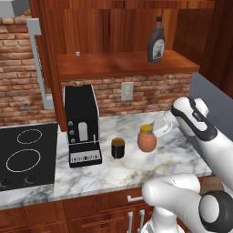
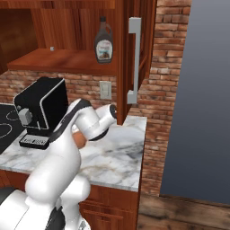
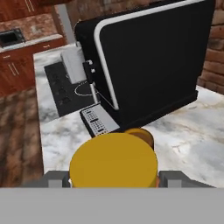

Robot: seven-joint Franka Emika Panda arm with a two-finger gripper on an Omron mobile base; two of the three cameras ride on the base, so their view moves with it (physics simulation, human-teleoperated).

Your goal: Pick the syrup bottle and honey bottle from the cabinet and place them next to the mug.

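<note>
The honey bottle, squat and orange-tan with a yellow cap, stands on the marble counter just right of the small dark mug. My gripper reaches in from the right and is shut on the bottle, a fingertip on each side of the cap in the hand view. The mug's brownish rim peeks out behind the cap. A sliver of the honey bottle shows behind my arm. The tall dark syrup bottle stands upright on the open cabinet's shelf.
A black coffee machine stands left of the mug. A black stovetop lies further left. The cabinet door with a grey handle hangs open. A brick wall with an outlet backs the counter.
</note>
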